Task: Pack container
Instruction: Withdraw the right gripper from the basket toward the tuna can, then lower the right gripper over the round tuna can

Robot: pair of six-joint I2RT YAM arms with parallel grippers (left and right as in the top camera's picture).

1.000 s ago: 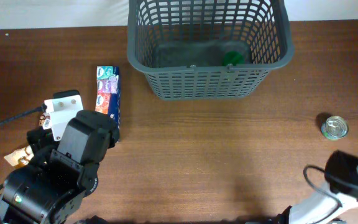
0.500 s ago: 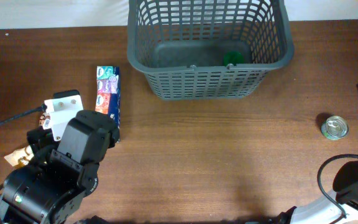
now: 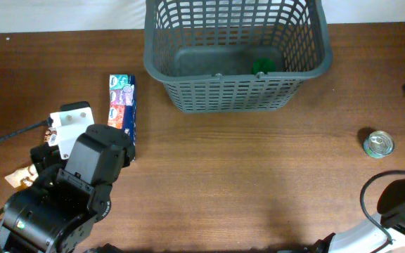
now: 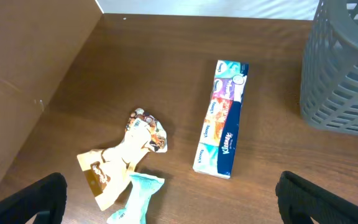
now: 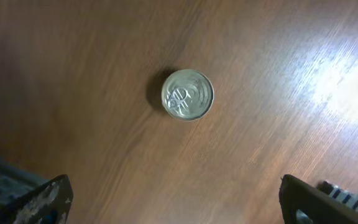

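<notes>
Up at the far side, only the overhead view shows something green inside the container. Left wrist view reveals crumpled wrappers, mostly hidden from above. Left gripper and right gripper gape wide, empty.

Robotics lab; wooden table, robot arm, white backdrop
</notes>
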